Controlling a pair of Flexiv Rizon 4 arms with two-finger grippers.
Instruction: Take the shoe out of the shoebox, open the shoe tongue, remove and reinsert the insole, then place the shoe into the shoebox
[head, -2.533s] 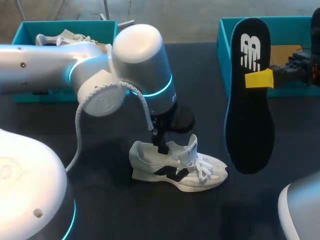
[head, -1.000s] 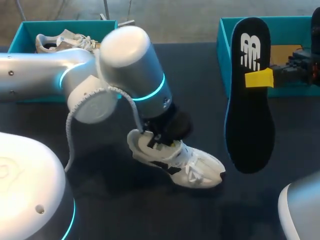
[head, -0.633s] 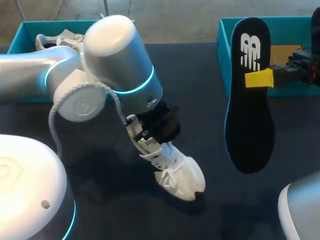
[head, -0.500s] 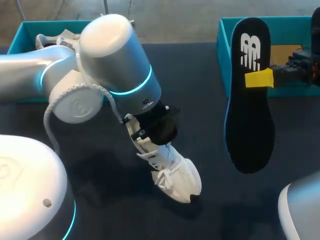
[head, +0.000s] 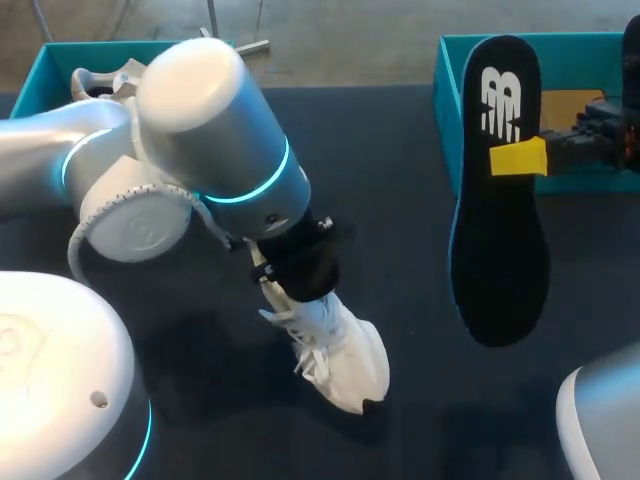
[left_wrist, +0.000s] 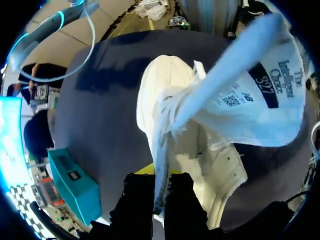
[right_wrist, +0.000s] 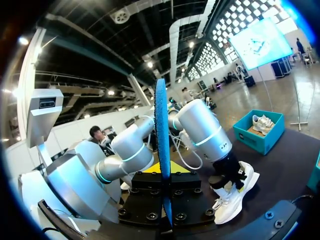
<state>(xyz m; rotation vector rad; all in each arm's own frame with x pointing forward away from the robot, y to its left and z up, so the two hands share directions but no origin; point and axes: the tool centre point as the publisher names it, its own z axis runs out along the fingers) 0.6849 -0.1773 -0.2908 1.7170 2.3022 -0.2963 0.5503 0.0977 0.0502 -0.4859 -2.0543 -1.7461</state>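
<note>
Head view: the shoe (head: 335, 345) hangs below the left hand, toe down and close over the counter (head: 400, 140). Its long axis is steeply tilted rather than flat.

Left wrist view: the left hand (left_wrist: 159, 186) is clamped on the rim of the shoe's opening, one finger on each side of the thin wall. The tongue (left_wrist: 250, 95) is folded out ahead of the fingers (label side showing).

The right hand (right_wrist: 163, 172) grips the insole (head: 497, 200) across its width. The insole stands upright, long axis vertical, with the greater part below the hand. Shoe and insole are well apart; the shoe lies off to the side of the right hand and lower.

Judgement: the step in hand is reinsertion. The move turns on lining the insole's long axis with the shoe's and bringing its lower end to the opening, which sits at the left hand. The right hand carries the part to insert; the left need only present the opening.
</note>
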